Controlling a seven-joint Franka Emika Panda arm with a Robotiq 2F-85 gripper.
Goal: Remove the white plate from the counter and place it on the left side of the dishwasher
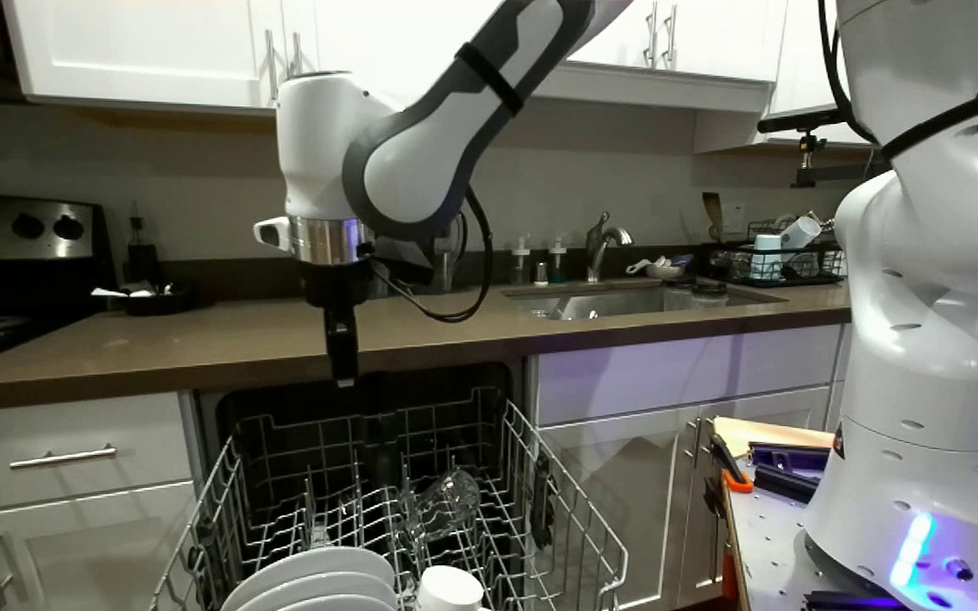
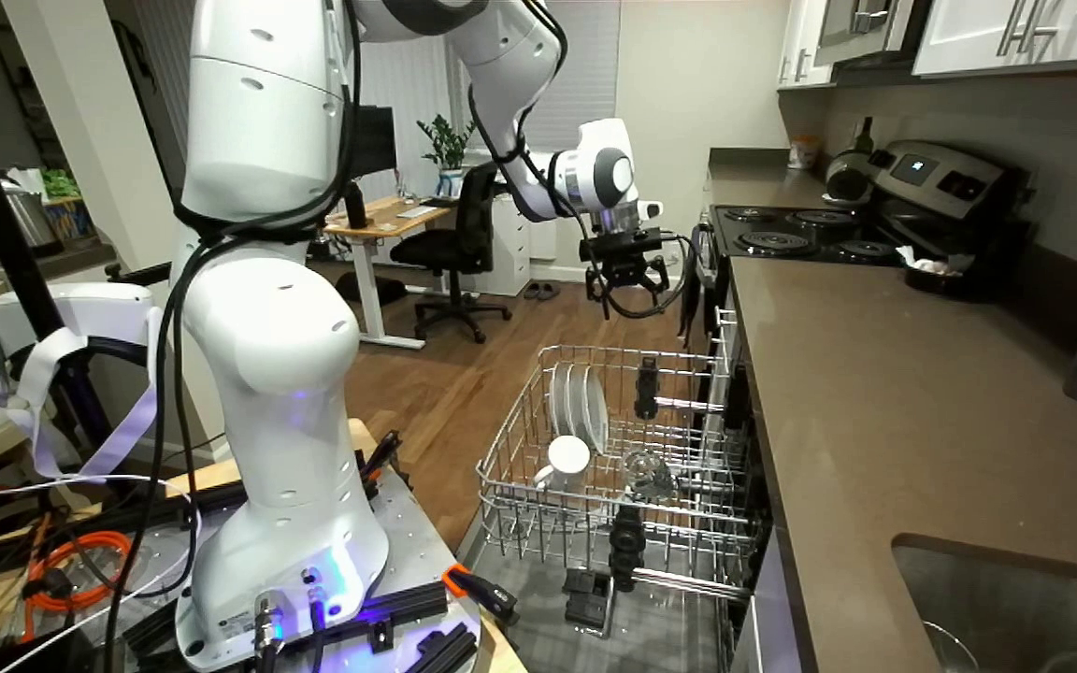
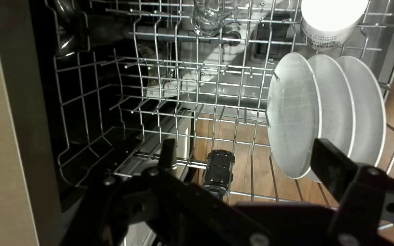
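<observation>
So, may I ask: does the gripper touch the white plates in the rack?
Apart. In an exterior view, the gripper hangs above the white plates, with part of the rack visible in the gap between them.

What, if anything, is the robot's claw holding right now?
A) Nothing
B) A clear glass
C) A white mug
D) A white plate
A: in the wrist view the gripper's two fingers stand wide apart with nothing gripped between them, while the white plates, the white mug and the clear glass all sit in the dishwasher rack.
</observation>
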